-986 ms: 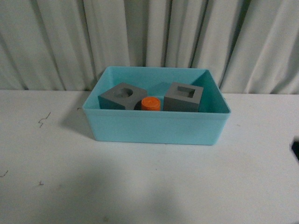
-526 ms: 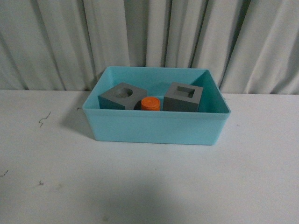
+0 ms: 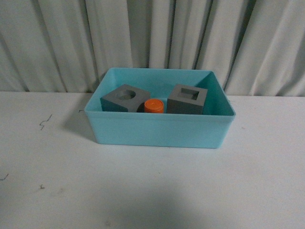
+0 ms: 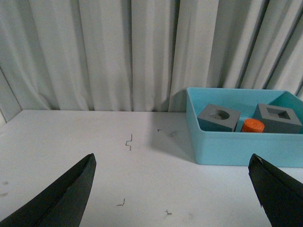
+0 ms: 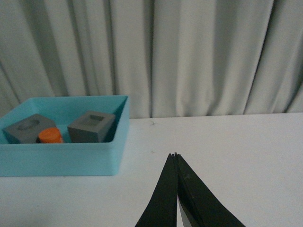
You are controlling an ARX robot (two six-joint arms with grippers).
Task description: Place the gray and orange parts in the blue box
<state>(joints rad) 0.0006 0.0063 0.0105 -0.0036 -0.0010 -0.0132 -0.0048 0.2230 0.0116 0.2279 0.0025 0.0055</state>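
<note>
The blue box [image 3: 159, 131] stands on the white table in front of the curtain. Inside it sit a gray cube with a round recess [image 3: 125, 98], a gray cube with a square recess [image 3: 188, 99] and an orange cylinder [image 3: 154, 106] between them. Neither arm shows in the front view. In the left wrist view my left gripper [image 4: 173, 189] is open over bare table, well away from the blue box [image 4: 236, 146]. In the right wrist view my right gripper [image 5: 175, 156] is shut on nothing, off to the side of the blue box [image 5: 61, 161].
A grey-white curtain [image 3: 152, 38] hangs right behind the table. Small dark marks [image 4: 129, 142] dot the tabletop on the box's left side.
A dark shape at the right edge of the front view one second ago has gone out of frame. The box and its parts have not moved.
</note>
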